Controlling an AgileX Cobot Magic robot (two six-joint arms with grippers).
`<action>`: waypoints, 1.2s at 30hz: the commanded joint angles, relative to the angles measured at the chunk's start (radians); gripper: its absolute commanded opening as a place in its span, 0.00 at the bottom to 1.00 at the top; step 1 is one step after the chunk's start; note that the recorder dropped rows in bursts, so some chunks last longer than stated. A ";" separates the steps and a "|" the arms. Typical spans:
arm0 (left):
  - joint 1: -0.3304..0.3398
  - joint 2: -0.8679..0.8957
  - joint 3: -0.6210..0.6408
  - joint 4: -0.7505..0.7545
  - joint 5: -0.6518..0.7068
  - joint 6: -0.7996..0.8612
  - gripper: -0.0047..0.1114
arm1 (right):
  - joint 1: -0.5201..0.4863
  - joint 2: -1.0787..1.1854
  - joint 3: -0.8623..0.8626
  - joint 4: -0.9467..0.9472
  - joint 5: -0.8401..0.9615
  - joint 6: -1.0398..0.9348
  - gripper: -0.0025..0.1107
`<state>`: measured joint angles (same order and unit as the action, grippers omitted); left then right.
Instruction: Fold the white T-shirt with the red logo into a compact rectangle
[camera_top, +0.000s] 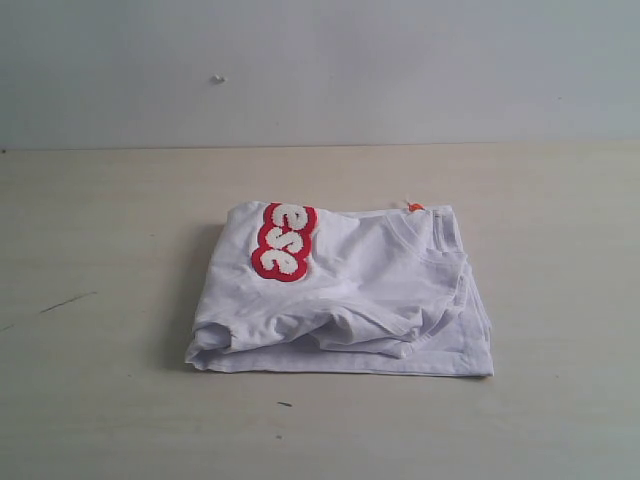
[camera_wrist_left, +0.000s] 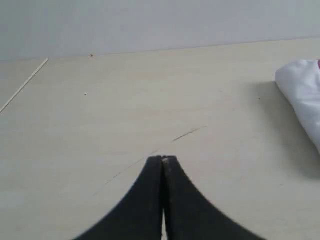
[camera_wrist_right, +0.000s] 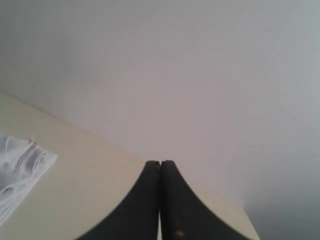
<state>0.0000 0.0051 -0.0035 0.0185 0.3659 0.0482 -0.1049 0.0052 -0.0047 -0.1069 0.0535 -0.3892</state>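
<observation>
The white T-shirt (camera_top: 350, 295) lies folded into a rough rectangle in the middle of the table, with its layered edges bunched along the near side. Part of the red logo (camera_top: 283, 241) shows on its top left, white letters "ese" running sideways. The ribbed collar and orange neck tag (camera_top: 414, 207) sit at the back right. Neither arm shows in the exterior view. My left gripper (camera_wrist_left: 163, 158) is shut and empty above bare table, with a shirt corner (camera_wrist_left: 302, 92) off to one side. My right gripper (camera_wrist_right: 160, 163) is shut, empty and raised, with the shirt edge (camera_wrist_right: 20, 167) well away.
The pale wooden table (camera_top: 100, 250) stretches around the shirt on all sides. A plain grey wall (camera_top: 320, 60) rises behind its far edge. A thin dark scratch (camera_top: 68, 301) marks the tabletop at the left, and a small dark speck (camera_top: 285, 404) lies near the front.
</observation>
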 joint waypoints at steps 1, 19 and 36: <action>0.000 -0.005 0.004 -0.005 -0.007 0.001 0.04 | -0.005 -0.005 0.005 0.002 0.125 -0.003 0.02; 0.000 -0.005 0.004 -0.005 -0.007 0.001 0.04 | -0.005 -0.005 0.005 0.268 0.208 -0.003 0.02; 0.000 -0.005 0.004 -0.005 -0.007 0.001 0.04 | -0.005 -0.005 0.005 0.250 0.208 0.488 0.02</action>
<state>0.0000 0.0051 -0.0035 0.0185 0.3659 0.0482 -0.1049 0.0052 -0.0047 0.1617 0.2672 -0.0566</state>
